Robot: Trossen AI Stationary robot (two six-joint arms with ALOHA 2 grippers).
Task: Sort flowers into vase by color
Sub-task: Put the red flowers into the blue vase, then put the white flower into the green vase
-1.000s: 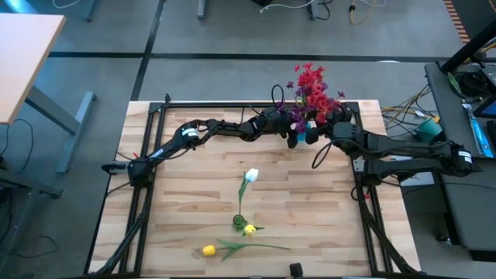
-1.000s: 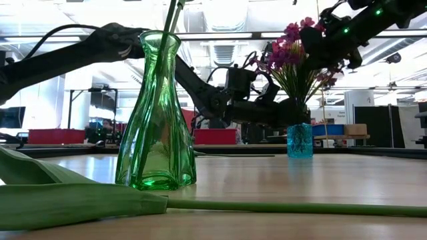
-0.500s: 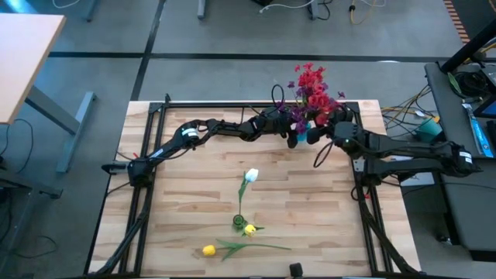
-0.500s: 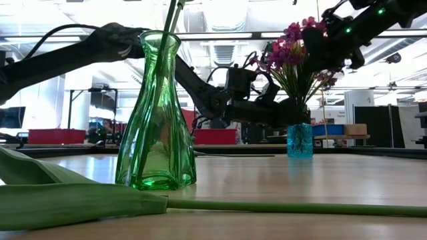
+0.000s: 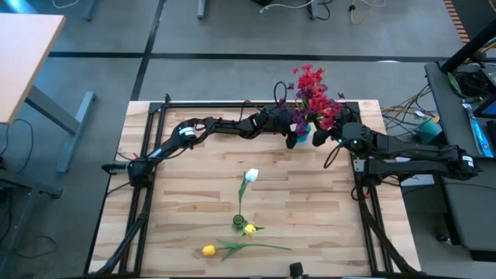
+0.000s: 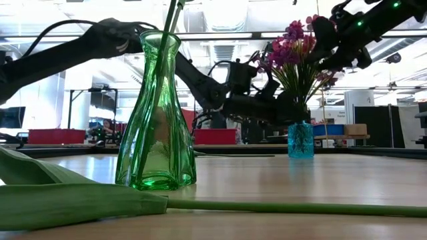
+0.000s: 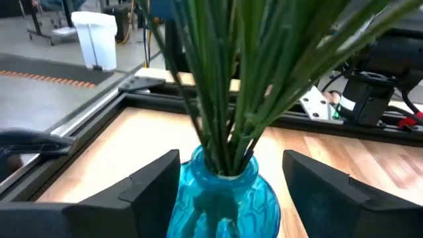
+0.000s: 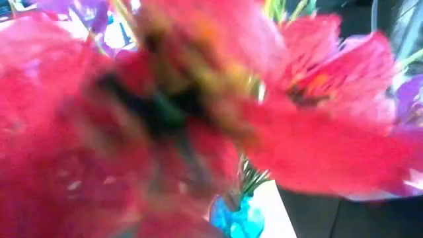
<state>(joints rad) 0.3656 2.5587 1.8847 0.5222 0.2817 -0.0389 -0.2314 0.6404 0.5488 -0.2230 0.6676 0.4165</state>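
A small blue vase (image 5: pixel 302 133) stands at the table's far edge, a bunch of red and purple flowers (image 5: pixel 311 87) standing in it by the stems. My left gripper (image 7: pixel 230 156) is open, one finger on each side of the blue vase (image 7: pixel 225 201). My right gripper (image 5: pixel 319 138) hangs just right of the bunch, up beside the blooms (image 6: pixel 293 47) in the low view. A white flower (image 5: pixel 251 176) stands by its stem in a green vase (image 6: pixel 157 120). One yellow flower lies on the table near it; another stands in the green vase. My left gripper comes at the blue vase level, from the table's left, with its fingers (image 7: pixel 155 188) beside the vase's belly. I cannot tell whether they touch the glass. The vase stands upright on the table.
A black frame rail (image 5: pixel 256 103) runs along the far edge behind the blue vase. A long green stem and leaf (image 6: pixel 73 200) lie across the near part of the table. Bare wood lies between the two vases.
My right gripper has opened beside the bunch of flowers. The blue vase and its flowers have stayed in place.
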